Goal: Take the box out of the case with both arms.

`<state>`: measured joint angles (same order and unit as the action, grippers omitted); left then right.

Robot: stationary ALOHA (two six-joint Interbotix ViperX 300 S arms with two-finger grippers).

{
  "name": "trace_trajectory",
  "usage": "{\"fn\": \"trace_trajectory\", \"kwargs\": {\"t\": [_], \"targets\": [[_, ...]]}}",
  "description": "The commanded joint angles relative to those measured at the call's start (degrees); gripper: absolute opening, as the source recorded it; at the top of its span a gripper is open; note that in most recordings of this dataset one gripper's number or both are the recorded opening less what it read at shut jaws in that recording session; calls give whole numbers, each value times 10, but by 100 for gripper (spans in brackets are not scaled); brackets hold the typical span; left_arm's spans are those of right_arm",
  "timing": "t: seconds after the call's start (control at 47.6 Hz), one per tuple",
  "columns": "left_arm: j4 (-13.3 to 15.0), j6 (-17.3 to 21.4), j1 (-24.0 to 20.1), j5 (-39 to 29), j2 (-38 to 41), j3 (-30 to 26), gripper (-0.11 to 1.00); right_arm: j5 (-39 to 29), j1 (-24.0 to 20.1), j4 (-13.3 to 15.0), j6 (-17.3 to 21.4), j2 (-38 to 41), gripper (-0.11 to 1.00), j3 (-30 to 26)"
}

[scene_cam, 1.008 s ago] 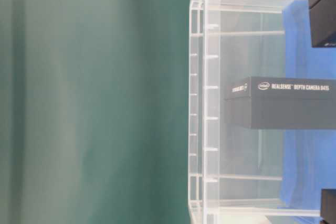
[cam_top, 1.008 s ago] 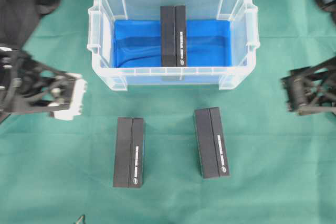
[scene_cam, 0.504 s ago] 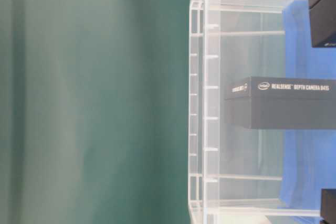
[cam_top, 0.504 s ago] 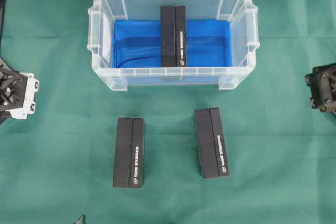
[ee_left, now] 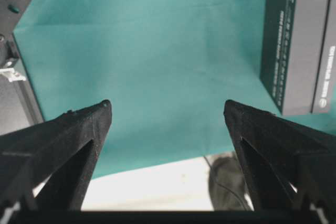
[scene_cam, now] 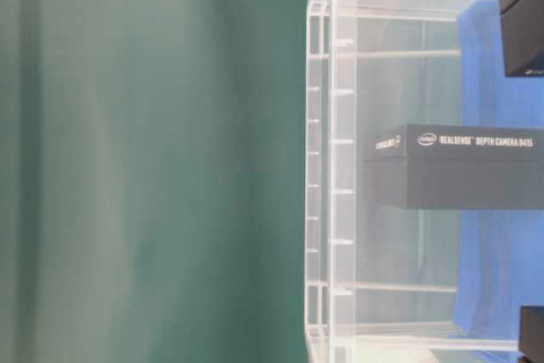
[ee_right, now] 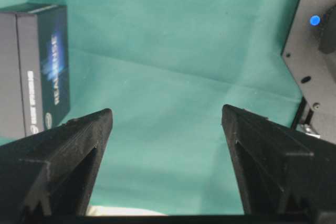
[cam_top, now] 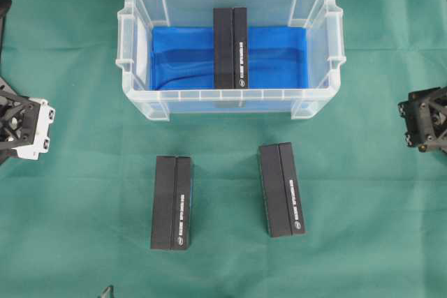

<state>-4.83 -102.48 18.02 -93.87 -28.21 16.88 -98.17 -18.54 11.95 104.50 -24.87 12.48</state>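
Overhead view. A black RealSense camera box (cam_top: 230, 47) stood on edge in the middle of the clear case (cam_top: 130, 47), on the blue liner (cam_top: 181, 57), its long axis running from the far wall of the case toward the near wall (that is, up and down in this view). Its two broad faces therefore looked out to the left and to the right, one toward each arm. The left gripper (cam_top: 29, 128), with white parts, sat at the left edge of the picture, and the right gripper (cam_top: 424, 118) at the right edge; both were outside the case, nearer than its near wall, well apart from the box and about equally far from it. Two more black boxes, one to the left (cam_top: 172, 202) and one to the right (cam_top: 281, 189), stood on the green-covered table (cam_top: 363, 242) in front of the case with the same lie.

Wrist views. The jaws of each arm stood wide with nothing between them, only green cloth below; each camera looked down at the table, with one of the outer boxes at the side of its frame.

Judgement: any lift called for both arms to travel inward and over the rim first, one to each broad face.
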Motion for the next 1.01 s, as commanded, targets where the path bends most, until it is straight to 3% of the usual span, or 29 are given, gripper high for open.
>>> {"fn": "trace_trajectory", "kwargs": {"t": [0.0, 0.105, 0.21, 0.714, 0.987], "targets": [[-2, 1, -2, 1, -7, -3, 90, 0, 4, 3, -3, -5, 83, -5], [-2, 7, -13, -2, -14, 3, 90, 1, 18, 4, -9, -7, 83, -4], [-3, 44, -47, -2, -25, 12, 90, 0, 45, 9, -27, -12, 83, 0], [-1, 282, -279, -3, -21, 8, 90, 10, 269, 7, -252, -21, 83, 3], [-1, 366, -359, 3, 1, -1, 90, 30, 376, 2, -354, -16, 83, 1]]}}
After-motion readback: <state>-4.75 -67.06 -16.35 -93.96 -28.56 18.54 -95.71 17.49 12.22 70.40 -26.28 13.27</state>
